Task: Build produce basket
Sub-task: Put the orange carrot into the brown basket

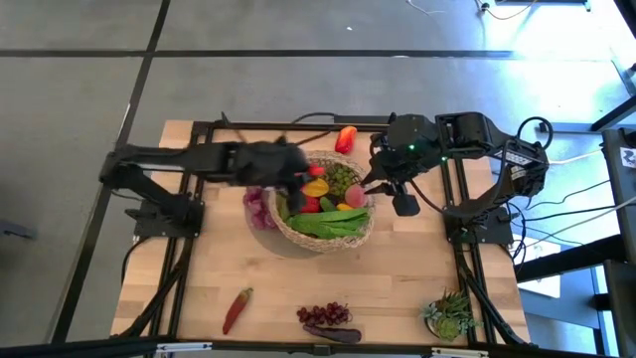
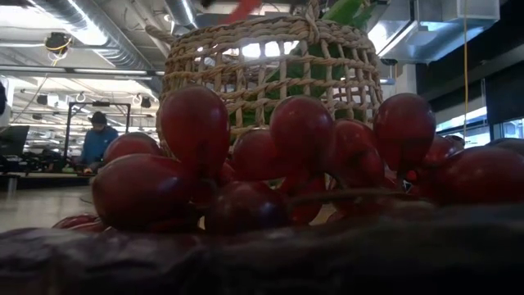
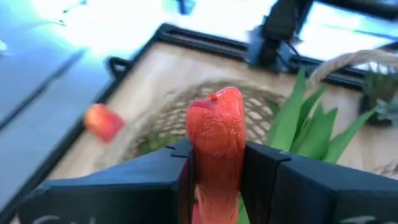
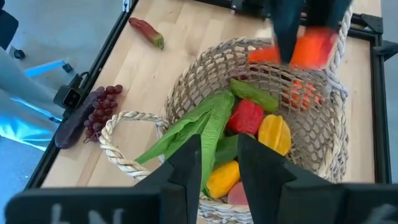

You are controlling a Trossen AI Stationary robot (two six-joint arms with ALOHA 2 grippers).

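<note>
The woven basket [image 1: 323, 237] stands at the table's middle. It holds green leafy stalks [image 4: 199, 127], a red pepper [image 4: 247, 115], a yellow pepper [image 4: 273, 134] and other produce. My left gripper [image 1: 298, 182] reaches in from the left over the basket's left rim and is shut on a red-orange chilli [image 3: 214, 124]. My right gripper [image 4: 219, 155] hangs above the basket's right side with its fingers a little apart and nothing between them. Outside the basket, a red pepper [image 1: 345, 139] lies at the far side. A red chilli [image 1: 237, 310] and purple grapes [image 1: 323, 315] lie near the front edge. My left gripper pinches the chilli's lower body [image 3: 214, 158] between its two fingers. The chilli lies along the fingers, and its wrinkled end [image 3: 217, 109] sticks out past the fingertips. The fingers slant down from the table's left. The chilli is lifted clear above the basket.
A spiky potted plant [image 1: 449, 316] stands at the front right corner. A dark long piece [image 1: 333, 333] lies by the grapes. A purple piece [image 1: 260, 207] rests against the basket's left side. The basket's loop handle [image 4: 124, 146] hangs over its rim. A person [image 2: 97, 139] shows far behind.
</note>
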